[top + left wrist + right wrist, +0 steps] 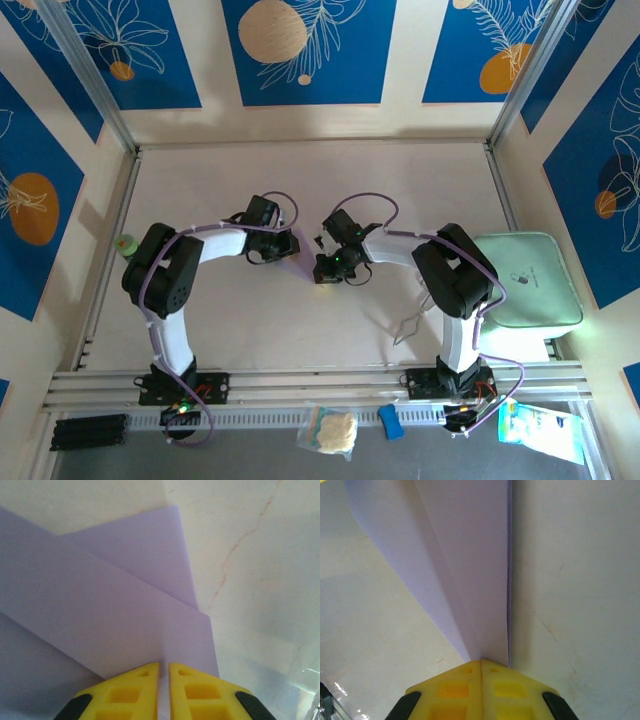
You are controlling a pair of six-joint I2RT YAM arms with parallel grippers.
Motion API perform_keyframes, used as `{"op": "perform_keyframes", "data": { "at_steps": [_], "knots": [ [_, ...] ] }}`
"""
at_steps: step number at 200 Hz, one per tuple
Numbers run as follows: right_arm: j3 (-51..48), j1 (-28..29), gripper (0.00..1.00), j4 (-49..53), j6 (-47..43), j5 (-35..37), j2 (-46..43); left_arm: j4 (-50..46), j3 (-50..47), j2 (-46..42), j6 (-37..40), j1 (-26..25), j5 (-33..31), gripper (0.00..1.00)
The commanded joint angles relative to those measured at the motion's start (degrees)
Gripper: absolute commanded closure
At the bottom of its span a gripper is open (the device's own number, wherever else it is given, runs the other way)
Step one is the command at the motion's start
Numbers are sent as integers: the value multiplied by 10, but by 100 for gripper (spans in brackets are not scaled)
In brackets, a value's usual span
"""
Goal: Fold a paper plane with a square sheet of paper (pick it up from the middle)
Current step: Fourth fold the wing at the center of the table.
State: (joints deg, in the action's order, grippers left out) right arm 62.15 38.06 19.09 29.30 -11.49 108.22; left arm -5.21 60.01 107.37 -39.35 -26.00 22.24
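The lavender square sheet of paper point(115, 595) lies folded on the pale table, with overlapping flaps and creases running toward my left gripper point(164, 664). Its yellow fingers stand a narrow slit apart, and lavender paper shows through the gap. In the right wrist view the paper point(470, 555) narrows into a folded point that ends between the fingertips of my right gripper point(481, 661), which is shut on it. From above, the left gripper point(283, 245) and right gripper point(328, 262) face each other at mid-table, close together.
A mint-green tray point(525, 280) sits at the right edge beside the right arm. A thin wire piece point(410, 325) lies in front of that arm. A small green object point(125, 243) rests by the left rail. Bags and a blue item point(392, 420) lie below the front rail.
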Motion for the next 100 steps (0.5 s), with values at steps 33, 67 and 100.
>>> {"op": "perform_keyframes", "data": {
  "at_steps": [33,67,100],
  "knots": [
    [-24,-7,100,25,15,6,39,4,-23,-49,5,-35,13,87],
    [-23,-10,100,24,16,-3,46,15,-25,-29,4,-57,24,89],
    [-26,-12,100,24,17,-10,48,21,-30,-7,10,-62,22,89]
  ]
}}
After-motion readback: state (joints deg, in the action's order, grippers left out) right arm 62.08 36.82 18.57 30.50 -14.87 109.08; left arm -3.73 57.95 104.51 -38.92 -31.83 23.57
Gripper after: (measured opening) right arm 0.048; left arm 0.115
